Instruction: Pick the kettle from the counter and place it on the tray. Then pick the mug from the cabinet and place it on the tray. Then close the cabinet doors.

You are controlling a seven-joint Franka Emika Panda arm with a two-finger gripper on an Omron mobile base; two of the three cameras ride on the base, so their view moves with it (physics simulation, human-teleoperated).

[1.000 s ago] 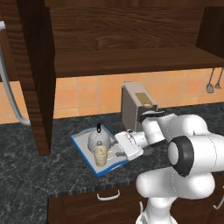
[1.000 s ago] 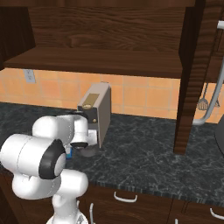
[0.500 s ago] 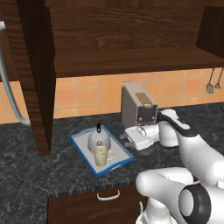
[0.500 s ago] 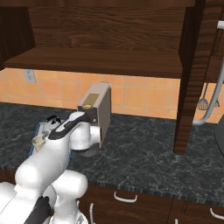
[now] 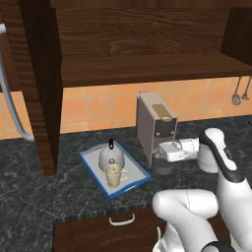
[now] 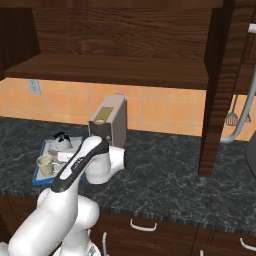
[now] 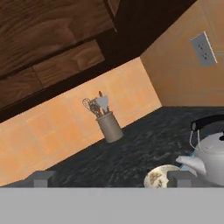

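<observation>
The silver-grey kettle point(image 5: 111, 157) and the cream mug point(image 5: 114, 175) both stand on the blue-rimmed tray point(image 5: 129, 188) on the dark counter point(image 5: 49, 197), the mug just in front of the kettle. My gripper point(image 5: 159, 154) hovers open and empty to the right of the tray, in front of the coffee machine. In the hand view its fingertips point(image 7: 43, 178) frame bare counter, with the mug point(image 7: 161, 176) and kettle point(image 7: 212, 154) at lower right. The cabinet point(image 5: 147, 69) above stands open, its door point(image 5: 42, 83) swung out at the left. In the right base view the kettle point(image 6: 62, 143) and mug point(image 6: 44, 164) sit on the tray point(image 6: 42, 150) beside my gripper point(image 6: 59, 158).
A grey coffee machine point(image 5: 155, 127) stands against the tiled wall right behind my hand. A utensil holder point(image 7: 107, 124) sits far along the backsplash. The other cabinet door point(image 6: 222, 85), with its silver bar handle point(image 6: 243, 114), hangs open at the right. Drawers point(image 5: 121, 219) run below the counter edge.
My hand has drawn back to the right, away from the mug on the tray, and the arm's elbow has swung outward. The fingers stay spread. Kettle and mug have not moved.
</observation>
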